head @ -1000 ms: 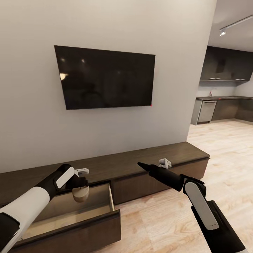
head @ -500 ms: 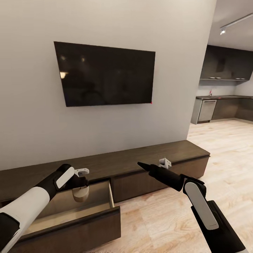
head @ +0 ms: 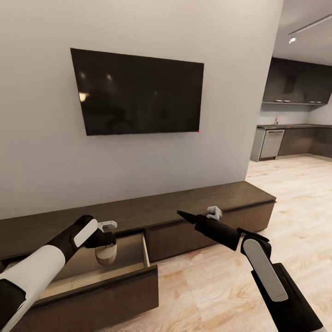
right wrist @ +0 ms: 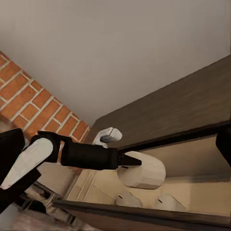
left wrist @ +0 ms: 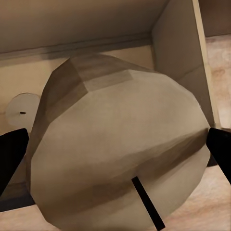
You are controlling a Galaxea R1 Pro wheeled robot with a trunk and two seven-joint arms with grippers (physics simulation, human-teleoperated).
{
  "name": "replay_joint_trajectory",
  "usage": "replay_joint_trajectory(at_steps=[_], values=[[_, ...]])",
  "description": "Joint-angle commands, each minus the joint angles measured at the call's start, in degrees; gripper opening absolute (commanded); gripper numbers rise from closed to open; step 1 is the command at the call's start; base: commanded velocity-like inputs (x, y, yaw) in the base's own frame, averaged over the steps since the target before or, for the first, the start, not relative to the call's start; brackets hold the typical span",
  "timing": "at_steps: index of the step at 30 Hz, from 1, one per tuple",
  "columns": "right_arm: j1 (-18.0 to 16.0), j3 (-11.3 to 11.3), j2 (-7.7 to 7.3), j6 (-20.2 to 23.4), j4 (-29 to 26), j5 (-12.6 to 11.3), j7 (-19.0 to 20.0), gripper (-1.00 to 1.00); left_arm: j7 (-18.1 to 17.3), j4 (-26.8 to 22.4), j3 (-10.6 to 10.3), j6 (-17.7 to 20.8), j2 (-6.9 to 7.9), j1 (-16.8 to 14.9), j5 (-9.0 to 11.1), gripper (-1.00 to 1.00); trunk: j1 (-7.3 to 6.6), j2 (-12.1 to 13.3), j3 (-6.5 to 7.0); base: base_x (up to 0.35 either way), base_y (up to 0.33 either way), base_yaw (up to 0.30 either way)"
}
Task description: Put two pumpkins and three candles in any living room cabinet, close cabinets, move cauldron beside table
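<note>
Home interior, simulator render. Living room: large black flat-screen TV point(head: 138, 92) mounted on plain pale wall point(head: 41, 152), upper middle of frame. Long low dark-brown cabinet point(head: 203, 198) running along wall base, one drawer point(head: 92, 286) pulled open at lower left, light tan inside. Light wood plank floor point(head: 295, 193) at right. Open-plan kitchen point(head: 295, 124) at far right: dark upper cabinets, grey worktop, steel appliance front, ceiling track light point(head: 292, 39) at upper right. Brick wall section point(right wrist: 33, 106) visible in right wrist view.
</note>
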Motion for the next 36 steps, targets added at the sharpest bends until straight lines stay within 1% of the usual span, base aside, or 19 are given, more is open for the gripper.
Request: replay_joint_trajectory(at_steps=[1,2,4,5,6,8,9,13,18,22,30,36], values=[[-0.04,0.01,-0.13,0.18,-0.01,0.23,1.89,1.00,0.50,-0.11,-0.40,0.03,0.08,-0.07,0.56,-1.00,0.22,-0.45,-0.25,0.000,0.000,0.000],[-0.04,0.01,-0.23,0.21,-0.02,0.22,3.31,1.00,0.49,-0.11,-0.40,0.02,0.08,-0.07,0.56,-1.00,0.43,-0.85,-0.43,0.000,0.000,0.000],[-0.01,-0.02,-0.55,0.90,-0.02,0.21,7.96,1.00,0.46,-0.11,-0.39,0.01,0.08,-0.07,0.56,-1.00,0.87,-1.65,-0.78,0.000,0.000,0.000],[0.00,-0.04,-0.60,1.26,-0.02,0.21,8.97,1.00,0.44,-0.13,-0.39,0.01,0.08,-0.07,0.56,-1.00,1.09,-2.05,-0.96,0.000,0.000,0.000],[0.02,-0.05,-0.67,1.95,-0.02,0.20,11.04,1.00,0.40,-0.14,-0.39,0.01,0.08,-0.07,0.56,-1.00,1.31,-2.45,-1.14,0.000,0.000,0.000],[-0.01,-0.06,-0.71,2.44,-0.02,0.22,13.15,1.00,0.35,-0.16,-0.39,0.01,0.08,-0.07,0.56,-1.00,1.75,-3.25,-1.50,0.000,0.000,0.000],[-0.02,-0.08,-0.76,2.76,-0.02,0.24,14.96,1.00,0.32,-0.18,-0.39,0.00,0.08,-0.07,0.56,-1.00,1.97,-3.65,-1.68,0.000,0.000,0.000],[0.01,-0.11,-1.07,3.16,-0.02,0.27,17.29,1.00,0.29,-0.19,-0.39,-0.04,0.08,-0.07,0.56,-1.00,2.85,-5.26,-2.40,0.000,0.000,0.000],[0.04,-0.34,-1.33,3.33,-0.02,0.28,18.23,1.00,0.17,-0.15,-0.48,-1.05,0.08,-0.07,0.56,-1.00,3.95,-7.26,-3.30,0.000,0.000,0.000],[0.08,-0.78,-1.39,3.38,0.03,0.28,18.42,1.00,0.12,-0.16,-0.42,-1.62,0.08,-0.07,0.56,-1.00,3.95,-7.26,-3.30,0.000,0.000,0.000],[0.13,-0.94,-1.40,3.40,0.13,0.34,18.42,1.00,0.10,-0.18,-0.29,-1.82,0.08,-0.07,0.56,-1.00,3.95,-7.26,-3.30,0.008,0.000,0.000],[0.13,-0.95,-1.40,3.40,0.15,0.37,18.40,1.00,0.10,-0.15,-0.35,-1.84,0.08,-0.07,0.56,-1.00,3.95,-7.26,-3.30,0.171,0.000,0.000]])
